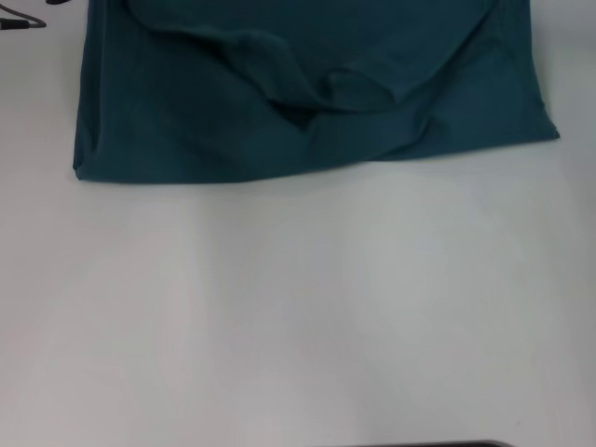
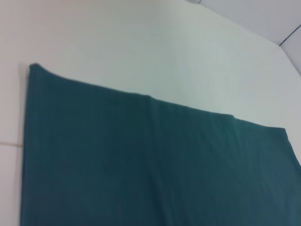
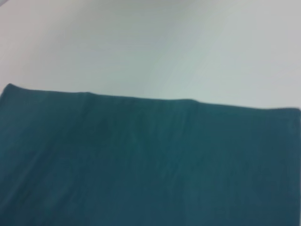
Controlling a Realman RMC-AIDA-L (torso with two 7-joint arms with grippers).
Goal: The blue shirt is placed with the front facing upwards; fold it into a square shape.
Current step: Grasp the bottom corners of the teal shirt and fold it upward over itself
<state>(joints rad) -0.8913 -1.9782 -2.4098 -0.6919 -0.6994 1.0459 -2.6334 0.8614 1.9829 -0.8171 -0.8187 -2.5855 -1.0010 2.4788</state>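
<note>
The white bench (image 1: 298, 307) takes up most of the head view, bare across its near half. The blue shirt (image 1: 307, 93) lies on the far part of it, running out of the top of that view, its near edge straight at the left and slanting toward the right corner. A curved fold and some wrinkles cross its middle. No lettering or label can be read on the cloth. Both wrist views look down on flat teal fabric against the bench. Neither arm's fingers show anywhere, so I cannot tell their state. A thin dark cable (image 1: 23, 22) lies at the far left corner.
</note>
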